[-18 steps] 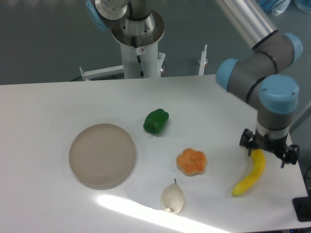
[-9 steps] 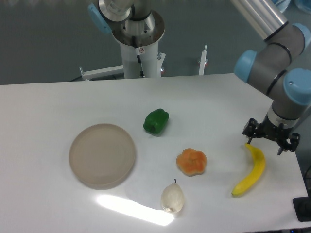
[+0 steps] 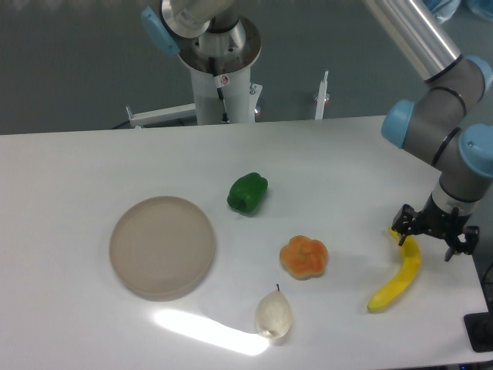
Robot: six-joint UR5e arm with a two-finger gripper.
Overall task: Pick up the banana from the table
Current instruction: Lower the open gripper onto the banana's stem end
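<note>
The banana (image 3: 399,278) lies on the white bench (image 3: 92,169) near its right edge, its upper tip under the claw (image 3: 434,233). The claw's fingers look spread around that tip, not clenched. It looks light, stiff and slick, so a grip nearer its thicker middle would likely hold better.

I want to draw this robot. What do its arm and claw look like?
The arm is a shiny silver tube with grey round joints and light blue caps. The gripper is small and black, with two short fingers. The white base post has a little red sticker.
</note>
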